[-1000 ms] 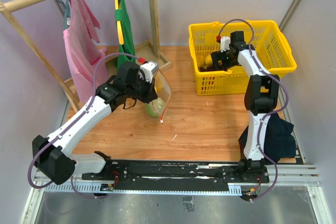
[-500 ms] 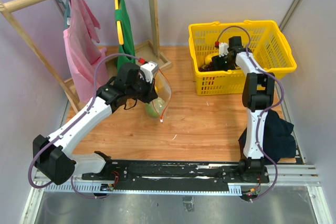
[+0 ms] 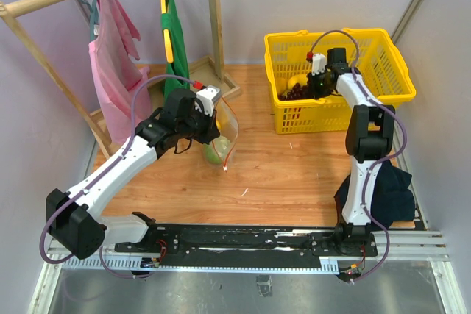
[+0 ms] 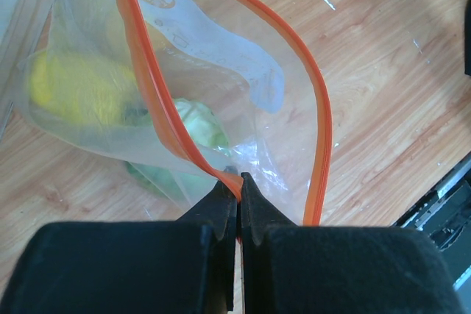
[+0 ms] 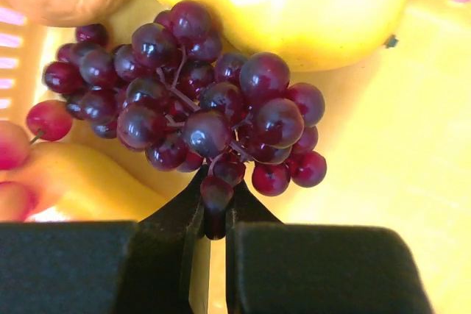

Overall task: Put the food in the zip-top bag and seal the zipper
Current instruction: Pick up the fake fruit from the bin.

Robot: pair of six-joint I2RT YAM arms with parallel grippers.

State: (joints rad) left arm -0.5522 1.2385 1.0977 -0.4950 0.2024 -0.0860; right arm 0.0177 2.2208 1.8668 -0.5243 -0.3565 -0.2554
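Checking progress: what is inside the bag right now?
Inside the bag: a yellow piece and a pale-green round one, seen through the plastic. The left gripper hides the bag's top corner.

Left fingers [image 4: 212, 217] pinched together, right fingers [image 5: 179, 224] pinched together

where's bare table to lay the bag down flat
Bare wood lies between the zip-top bag and the yellow basket, running forward to the black rail. Crowded: the basket's inside, and the back left around the clothes rack.
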